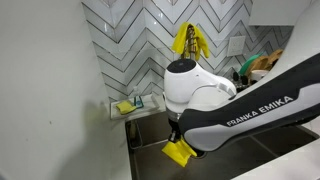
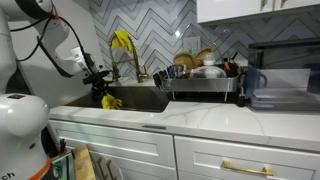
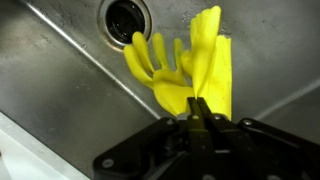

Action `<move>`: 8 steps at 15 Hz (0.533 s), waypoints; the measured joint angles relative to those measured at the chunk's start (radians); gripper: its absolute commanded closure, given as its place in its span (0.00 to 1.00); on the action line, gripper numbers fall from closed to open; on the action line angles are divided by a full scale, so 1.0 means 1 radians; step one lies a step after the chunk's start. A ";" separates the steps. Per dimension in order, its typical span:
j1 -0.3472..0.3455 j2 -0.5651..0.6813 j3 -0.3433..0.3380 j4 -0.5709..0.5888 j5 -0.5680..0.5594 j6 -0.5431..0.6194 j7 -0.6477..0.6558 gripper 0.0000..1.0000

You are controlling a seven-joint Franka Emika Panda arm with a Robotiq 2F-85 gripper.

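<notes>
A yellow rubber glove (image 3: 185,70) hangs from my gripper (image 3: 201,108), whose jaws are shut on a fold at its middle. In the wrist view it dangles over the steel sink (image 3: 60,70), fingers spread near the drain (image 3: 127,18). In both exterior views the glove (image 1: 177,152) (image 2: 110,101) hangs just above the sink basin, under my gripper (image 1: 178,138). A second yellow glove (image 1: 190,40) (image 2: 121,42) is draped over the faucet behind.
A dish rack (image 2: 205,78) full of dishes stands on the counter beside the sink. A sponge holder (image 1: 128,105) sits at the sink's back corner. A dark kettle (image 2: 252,82) stands further along. Herringbone tile wall (image 1: 130,40) lies behind.
</notes>
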 measured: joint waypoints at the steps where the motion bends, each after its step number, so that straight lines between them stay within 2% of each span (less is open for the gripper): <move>1: 0.000 0.000 0.000 -0.004 -0.001 0.000 0.000 0.99; 5: -0.018 0.000 0.015 -0.006 -0.003 -0.002 0.004 1.00; 8: -0.037 -0.022 0.020 -0.008 -0.038 -0.044 0.093 1.00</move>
